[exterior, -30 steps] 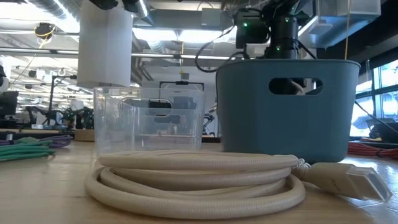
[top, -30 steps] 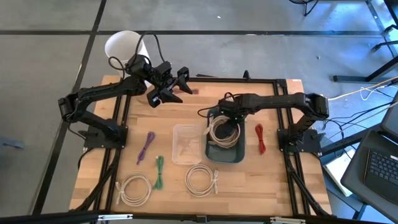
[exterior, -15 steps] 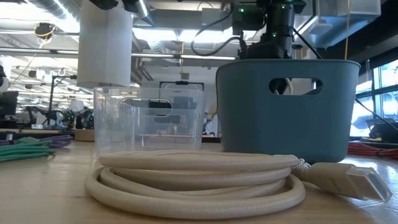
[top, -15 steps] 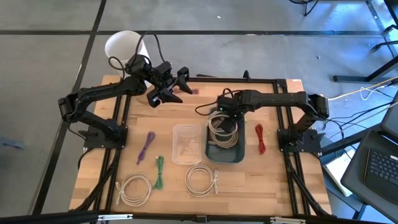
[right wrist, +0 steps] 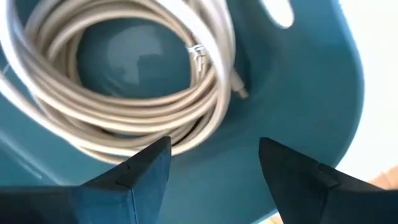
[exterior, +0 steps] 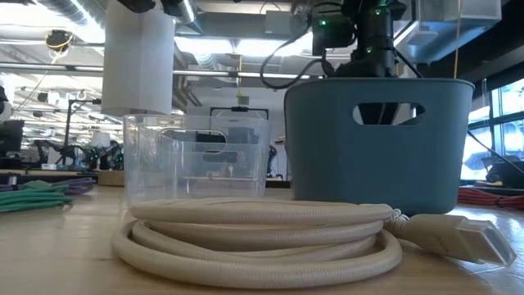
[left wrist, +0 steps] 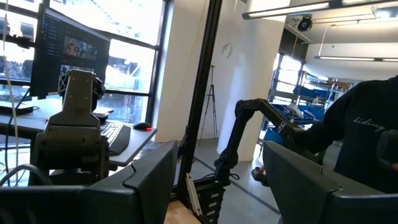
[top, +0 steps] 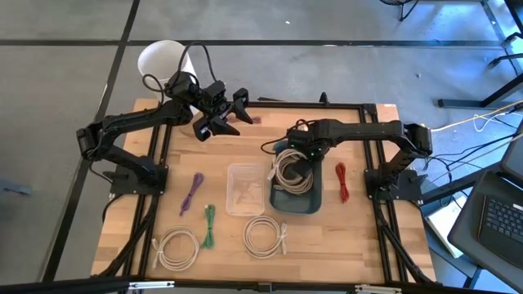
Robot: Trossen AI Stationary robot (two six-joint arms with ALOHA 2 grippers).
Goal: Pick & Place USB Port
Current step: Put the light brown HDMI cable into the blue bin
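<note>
On the far left of the table, near the front edge, a coiled white cable is seen, with a purple cable and a green cable lying just beside it. Behind the table's back left corner a white round bin stands on the floor. The left gripper is held high over the back of the table with its fingers spread apart and nothing between them; its wrist view looks out into the room, where a monitor and a person in a dark top are seen. Pale lettering is printed on that top, but it cannot be read with certainty.

In the middle a clear plastic box is placed, and in front of it a second white cable coil with its USB plug lies nearest the low camera.

Close to the clear box on its right side is a blue-grey basket, in which a coiled white USB cable rests on the bottom. The right gripper is poised just above that coil with its fingers wide apart, gripping nothing. To the right of the basket a red cable is laid on the wood.
</note>
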